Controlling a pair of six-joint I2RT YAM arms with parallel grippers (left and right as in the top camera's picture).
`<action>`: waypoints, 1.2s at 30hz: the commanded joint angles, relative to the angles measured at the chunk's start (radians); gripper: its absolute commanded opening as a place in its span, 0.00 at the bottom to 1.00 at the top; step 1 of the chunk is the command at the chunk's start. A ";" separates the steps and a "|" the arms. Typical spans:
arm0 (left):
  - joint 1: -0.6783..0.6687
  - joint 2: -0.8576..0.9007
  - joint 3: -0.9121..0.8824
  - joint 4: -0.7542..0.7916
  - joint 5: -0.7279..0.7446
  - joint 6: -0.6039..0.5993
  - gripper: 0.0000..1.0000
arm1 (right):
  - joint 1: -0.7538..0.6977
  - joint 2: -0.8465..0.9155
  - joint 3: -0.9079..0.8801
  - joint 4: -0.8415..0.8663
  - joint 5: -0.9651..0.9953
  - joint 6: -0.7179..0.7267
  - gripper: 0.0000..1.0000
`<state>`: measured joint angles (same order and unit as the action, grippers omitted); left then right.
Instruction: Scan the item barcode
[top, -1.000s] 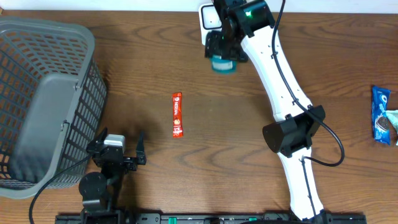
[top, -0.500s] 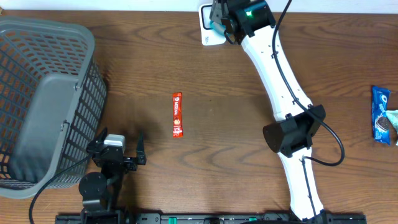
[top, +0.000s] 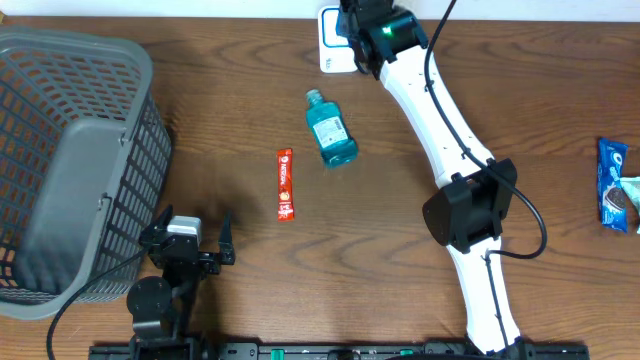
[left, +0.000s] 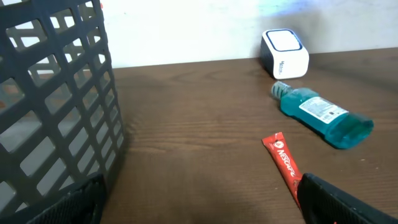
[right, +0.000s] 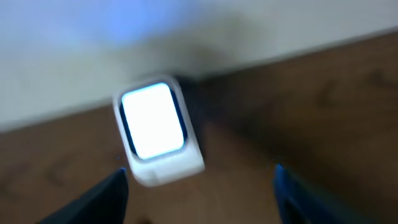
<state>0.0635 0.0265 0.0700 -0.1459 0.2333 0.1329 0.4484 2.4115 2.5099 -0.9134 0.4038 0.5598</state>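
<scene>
Basket (top: 140, 150) is sitting at the table's left edge. The right arm (top: 440, 120) is stretching out to the back edge. Its gripper (top: 357, 25) is hanging over the scanner (top: 333, 40), fingers spread wide, gripping nothing. The bottle (top: 331, 130) is lying flat just front-left of that gripper, not touching it. Its long axis is running back to front, cap aiming at the back edge. Left gripper (top: 193, 228) is gaping wide near the front edge, empty.

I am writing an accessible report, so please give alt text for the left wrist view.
A teal mouthwash bottle lies on its side on the wooden table, cap toward a white barcode scanner by the wall. A red Nescafe stick lies nearer, and a dark mesh basket fills the left.
</scene>
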 joint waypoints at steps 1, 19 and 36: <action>-0.004 -0.002 -0.016 -0.026 0.005 0.012 0.98 | 0.013 -0.003 -0.006 -0.063 -0.111 -0.014 0.73; -0.004 -0.002 -0.016 -0.026 0.005 0.012 0.98 | 0.196 0.002 -0.266 -0.272 0.042 -0.087 0.82; -0.004 -0.002 -0.016 -0.026 0.005 0.012 0.98 | 0.341 0.013 -0.562 0.039 0.392 -0.225 0.83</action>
<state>0.0635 0.0265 0.0700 -0.1459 0.2333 0.1326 0.7803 2.4153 1.9865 -0.8970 0.7238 0.3763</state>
